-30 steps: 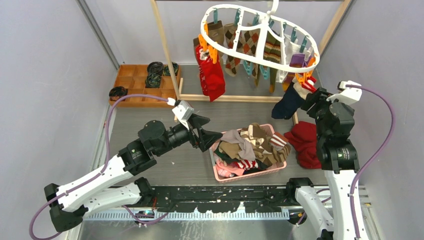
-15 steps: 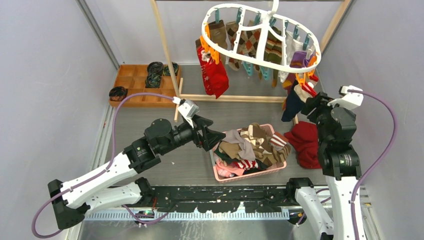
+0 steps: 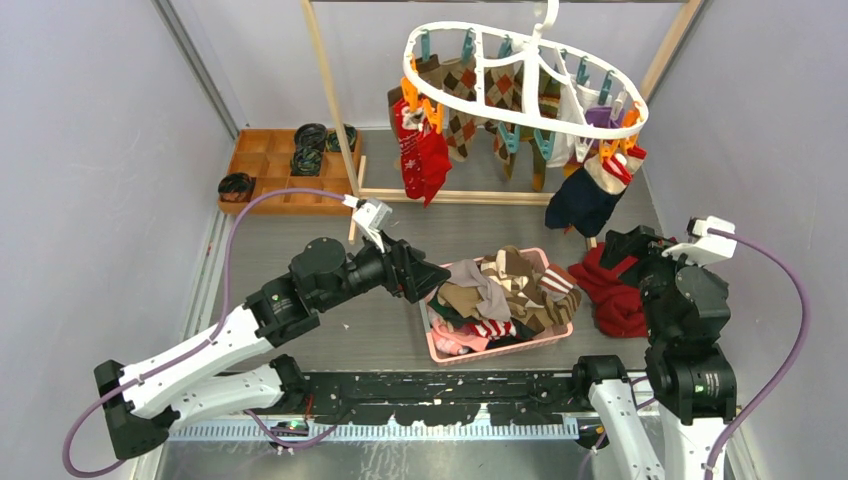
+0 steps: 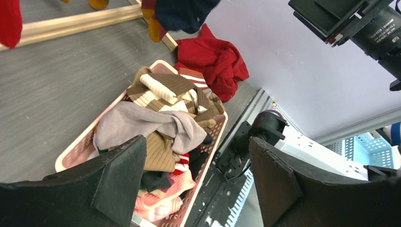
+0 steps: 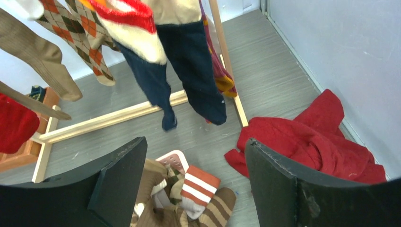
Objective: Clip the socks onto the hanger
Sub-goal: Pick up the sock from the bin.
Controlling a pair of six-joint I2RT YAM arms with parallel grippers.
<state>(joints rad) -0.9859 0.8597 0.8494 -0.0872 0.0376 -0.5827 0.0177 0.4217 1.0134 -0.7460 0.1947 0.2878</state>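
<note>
Dangling from the hanger (image 3: 480, 27), navy sock (image 3: 575, 200); right fingers (image 5: 283, 184) withdrawn, apart.

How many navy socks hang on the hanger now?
2: one navy sock and another beside it, at the hanger's right end; more may be hidden.

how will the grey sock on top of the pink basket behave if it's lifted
Probably floppy: the grey sock lies creased and draped over the pile in the pink basket, so it should sag from a pinch. It rests on a tan ribbed sock, which might drag along.
</note>
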